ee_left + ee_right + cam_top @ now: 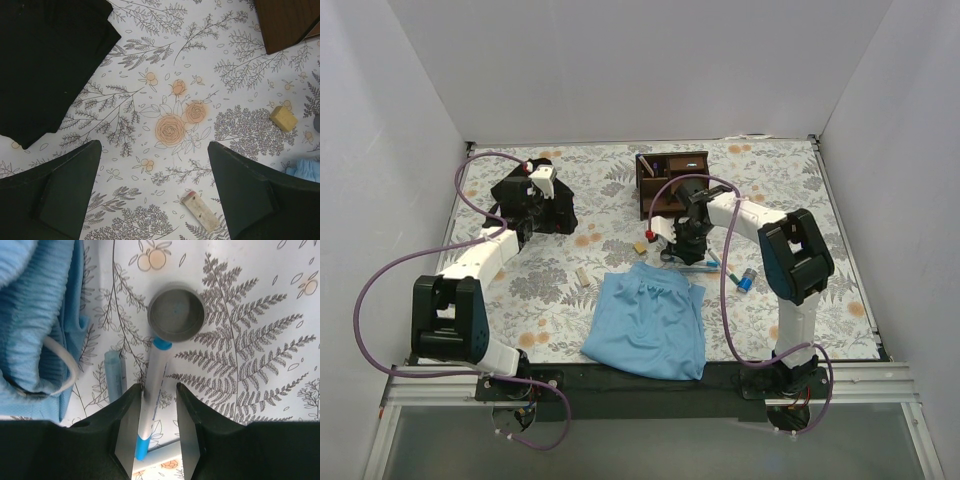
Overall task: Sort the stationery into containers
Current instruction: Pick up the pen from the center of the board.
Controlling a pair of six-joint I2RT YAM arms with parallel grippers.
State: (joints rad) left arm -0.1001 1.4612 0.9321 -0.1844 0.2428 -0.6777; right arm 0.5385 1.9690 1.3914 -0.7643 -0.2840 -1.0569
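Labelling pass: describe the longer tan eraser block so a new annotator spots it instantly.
Find the light blue cloth at the front middle of the floral-patterned table. Just off its far left corner lies a tan stick-shaped eraser, alone on the pattern. Unlike the squarer tan block beyond the cloth's top edge, it is long, narrow and red-marked at one end.

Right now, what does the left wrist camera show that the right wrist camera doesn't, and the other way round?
Only the left wrist view: the black cloth, a corner of the wooden organizer, two tan eraser blocks, and the left gripper, wide open. Only the right wrist view: the right gripper straddling a white pen with blue ends, a gap showing on one side; a grey round cap at the pen's far end; a pale blue pen beside it. Both: the floral tablecloth and the light blue cloth.
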